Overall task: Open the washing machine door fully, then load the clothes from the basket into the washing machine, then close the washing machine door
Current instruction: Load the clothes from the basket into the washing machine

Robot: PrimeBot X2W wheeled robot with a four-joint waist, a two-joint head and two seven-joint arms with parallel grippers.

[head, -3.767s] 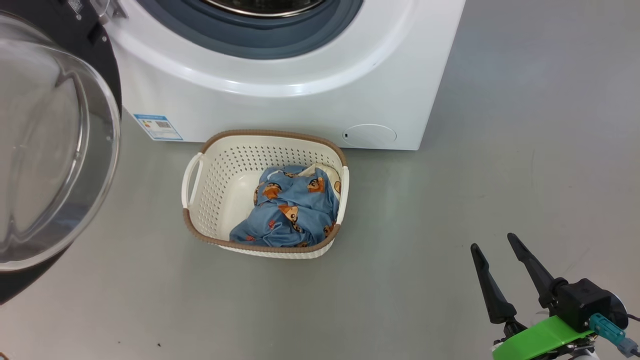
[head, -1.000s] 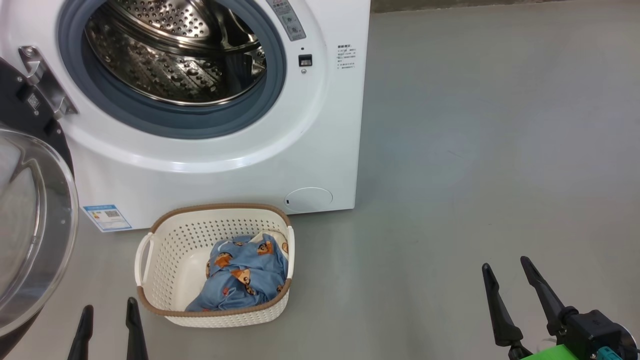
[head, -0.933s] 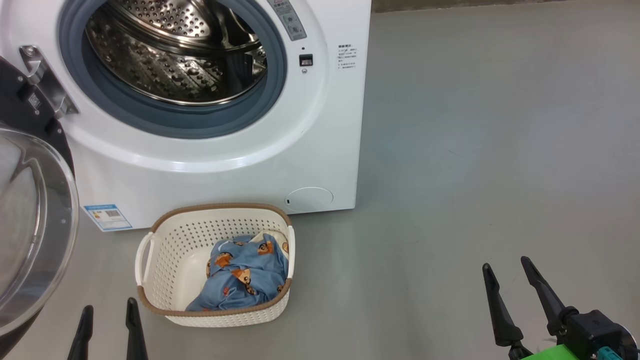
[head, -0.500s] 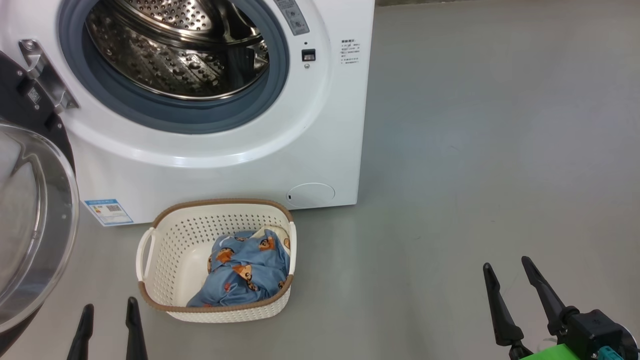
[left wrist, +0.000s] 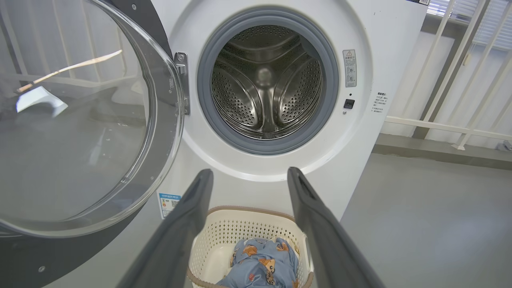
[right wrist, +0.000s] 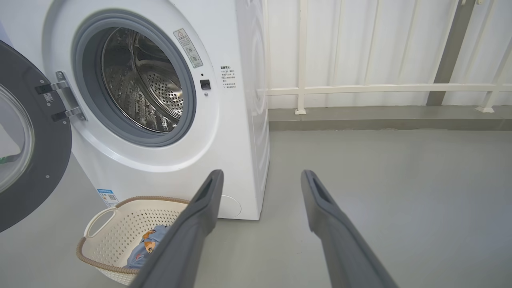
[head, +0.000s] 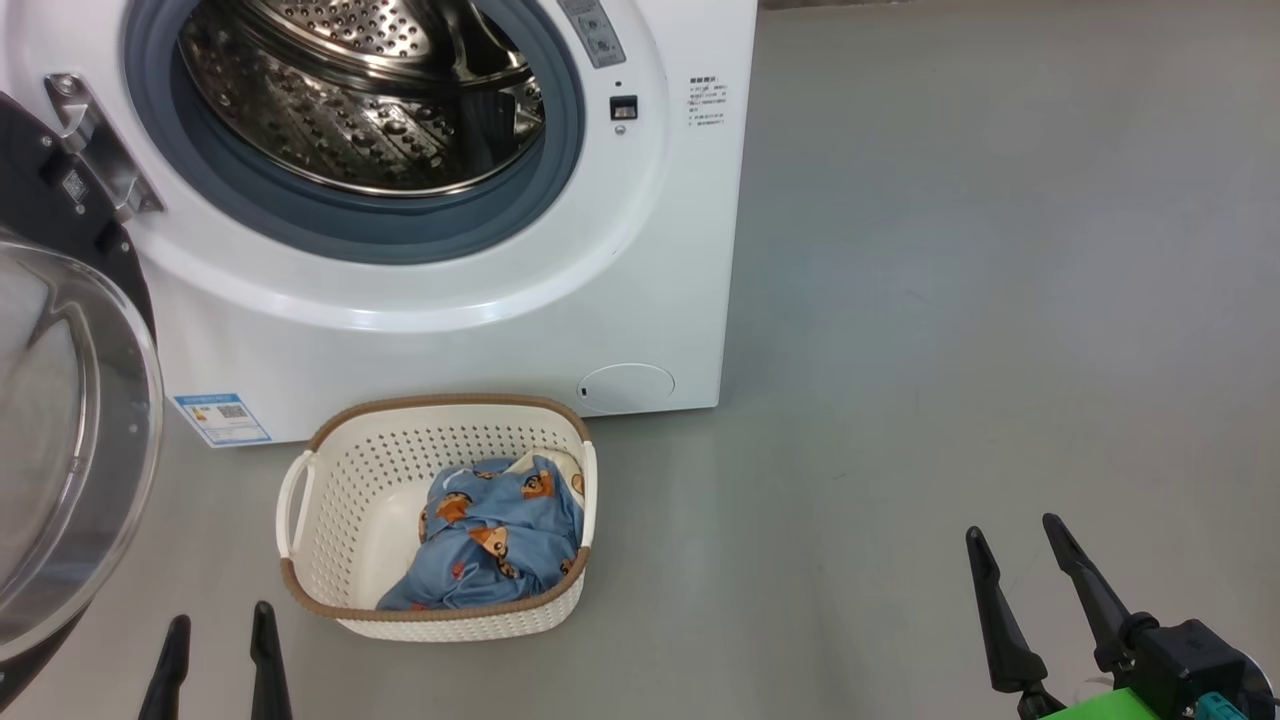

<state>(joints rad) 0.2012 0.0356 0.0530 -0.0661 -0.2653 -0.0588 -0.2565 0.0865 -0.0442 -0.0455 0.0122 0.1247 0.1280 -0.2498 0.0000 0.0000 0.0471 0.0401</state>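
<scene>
The white washing machine [head: 640, 250] stands ahead with its steel drum [head: 360, 90] exposed. Its door [head: 70, 450] hangs swung wide at the left, clear bowl window [left wrist: 76, 120] facing me. On the floor before the machine sits the cream basket [head: 330, 520] holding the blue bear-print clothes [head: 495, 540]. In the head view my left gripper [head: 220, 618] is open at the bottom edge, just left of the basket's near corner. My right gripper [head: 1010, 525] is open and empty over bare floor, far right of the basket. The left wrist view looks over the basket [left wrist: 224, 236] into the drum [left wrist: 266, 80].
Grey floor [head: 950, 300] spreads wide to the right of the machine. A white railing [right wrist: 380, 88] and a low ledge run behind it. The open door juts out over the floor on my left.
The whole head view has shifted, so machine and basket sit lower and further left in it. Both grippers have moved, the left now opened and the right still open.
</scene>
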